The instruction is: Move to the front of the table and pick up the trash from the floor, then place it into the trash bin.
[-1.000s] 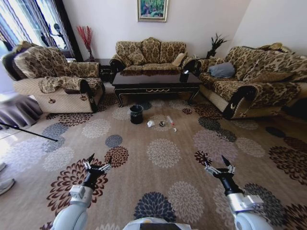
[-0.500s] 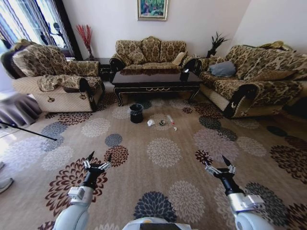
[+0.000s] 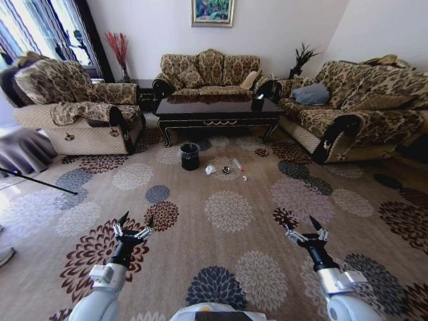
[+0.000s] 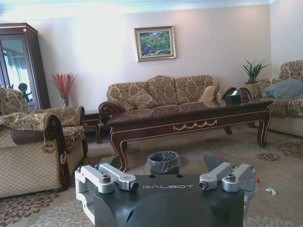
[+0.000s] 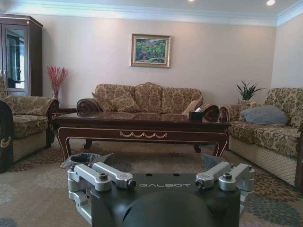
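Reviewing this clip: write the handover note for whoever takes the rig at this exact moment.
Left pincer: open, empty, held low over the carpet.
Right pincer: open, empty, likewise.
The table stands across the room, ahead of the robot.
The trash bin sits on the carpet before the table's left end.
The trash lies scattered on the carpet just right of the bin.
Done: nothing picked up.
Left: get to the table's front, pick up the trash, place it in the bin.
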You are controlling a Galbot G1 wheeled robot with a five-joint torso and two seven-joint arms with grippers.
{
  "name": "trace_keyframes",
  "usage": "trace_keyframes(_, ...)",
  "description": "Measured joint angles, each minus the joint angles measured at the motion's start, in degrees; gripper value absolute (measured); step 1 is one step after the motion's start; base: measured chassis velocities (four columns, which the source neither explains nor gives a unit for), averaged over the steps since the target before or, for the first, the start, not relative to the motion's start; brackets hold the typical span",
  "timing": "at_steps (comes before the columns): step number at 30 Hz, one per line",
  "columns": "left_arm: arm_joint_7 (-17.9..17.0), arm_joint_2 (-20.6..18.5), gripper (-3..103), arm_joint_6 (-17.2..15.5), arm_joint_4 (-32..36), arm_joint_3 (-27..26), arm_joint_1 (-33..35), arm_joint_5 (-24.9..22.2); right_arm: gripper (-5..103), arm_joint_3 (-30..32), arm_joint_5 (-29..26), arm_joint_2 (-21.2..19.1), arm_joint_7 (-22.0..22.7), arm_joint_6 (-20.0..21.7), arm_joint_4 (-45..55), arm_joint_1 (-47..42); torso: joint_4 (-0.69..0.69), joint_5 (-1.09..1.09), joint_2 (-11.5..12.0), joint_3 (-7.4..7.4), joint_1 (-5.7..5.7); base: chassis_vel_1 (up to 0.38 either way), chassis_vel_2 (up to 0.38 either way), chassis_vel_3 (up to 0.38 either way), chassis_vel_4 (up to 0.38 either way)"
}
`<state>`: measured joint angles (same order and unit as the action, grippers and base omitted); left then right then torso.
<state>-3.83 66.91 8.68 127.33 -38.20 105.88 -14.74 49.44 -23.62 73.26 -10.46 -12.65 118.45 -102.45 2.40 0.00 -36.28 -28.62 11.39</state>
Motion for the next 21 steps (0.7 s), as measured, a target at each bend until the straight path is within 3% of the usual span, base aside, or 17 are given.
trace_keyframes(7, 0.1, -2.1, 99, -0.9, -3.2, -5.5, -0.3, -7.3, 100, -1.6, 0.4, -0.3, 0.0, 0.0, -0.6, 0.6, 0.00, -0.01, 1.9, 1.13, -0.76, 0.000, 0.000, 0.000, 0.000)
trace_keyframes(21, 0.3, -4.6, 99, -0.5, -6.4, -8.2, -1.3, -9.1, 100, -1.9, -1.1, -0.8, 0.2, 0.9, -0.5, 1.4, 0.00, -0.01, 5.1, 3.12, -2.00, 0.000, 0.000, 0.000, 0.000)
